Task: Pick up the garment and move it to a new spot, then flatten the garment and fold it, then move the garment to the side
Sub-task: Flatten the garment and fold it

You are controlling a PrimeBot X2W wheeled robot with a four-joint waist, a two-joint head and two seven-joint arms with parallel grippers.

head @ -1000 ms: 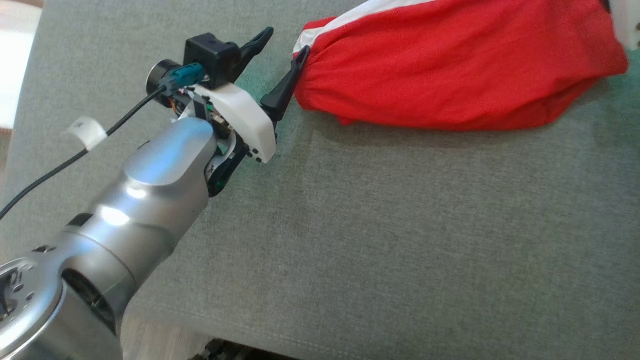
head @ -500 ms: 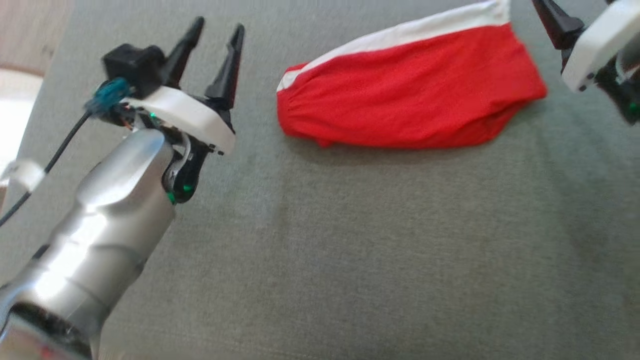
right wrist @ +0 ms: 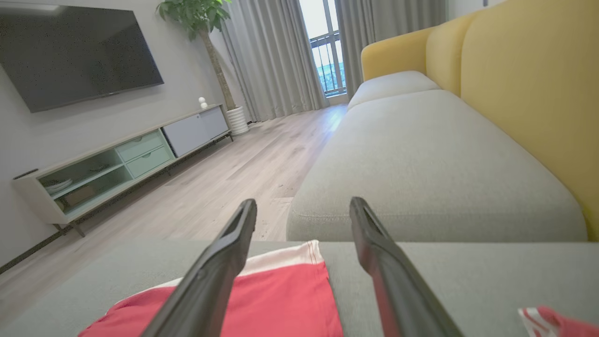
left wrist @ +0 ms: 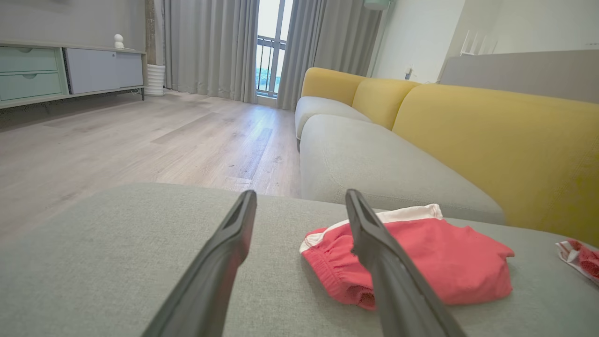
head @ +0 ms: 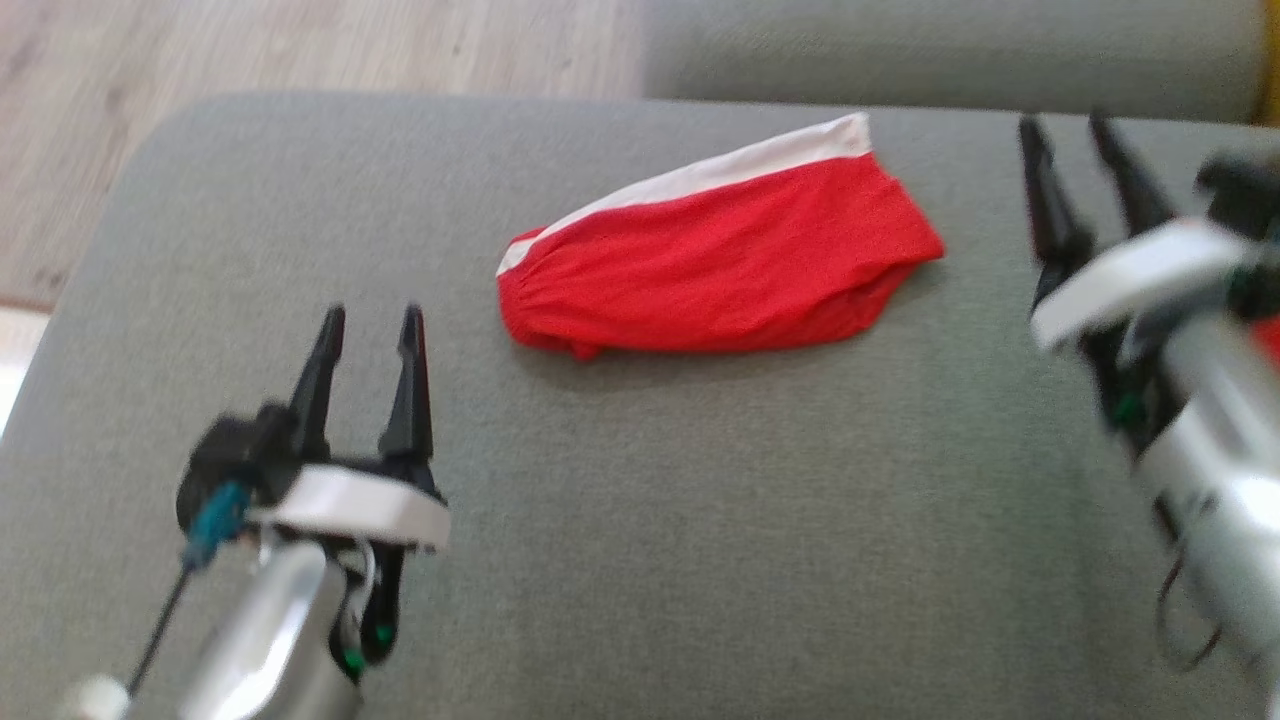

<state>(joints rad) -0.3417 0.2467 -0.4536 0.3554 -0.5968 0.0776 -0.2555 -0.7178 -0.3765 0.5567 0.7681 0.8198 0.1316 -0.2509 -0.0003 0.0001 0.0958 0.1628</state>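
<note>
Head view. I log one red garment (head: 715, 265) with a white band along its far edge. It lies folded into a compact wedge on the grey seat cushion (head: 700, 520), toward the cushion's far side. The left gripper (head: 372, 318) is at lower left, fingers spread and empty, well apart from the cloth. The right gripper (head: 1062, 125) is at the right edge, blurred, its fingers likewise parted and holding nothing, clear of the garment's right end. Wooden floor (head: 300, 50) lies beyond the cushion.

Left wrist view. I look between two splayed dark fingers with nothing between them. The garment sits ahead and to the right on the cushion, its gathered waistband nearest. I note a second red-and-white piece (left wrist: 578, 255) at the right edge, a yellow backrest (left wrist: 491, 140) and grey curtains (left wrist: 210, 47).

Right wrist view. The fingers are again apart and empty. The garment's white-banded end lies below and behind the left finger. I also list a wall television (right wrist: 75, 51), a potted plant (right wrist: 196, 14) and a low cabinet (right wrist: 117, 159).
</note>
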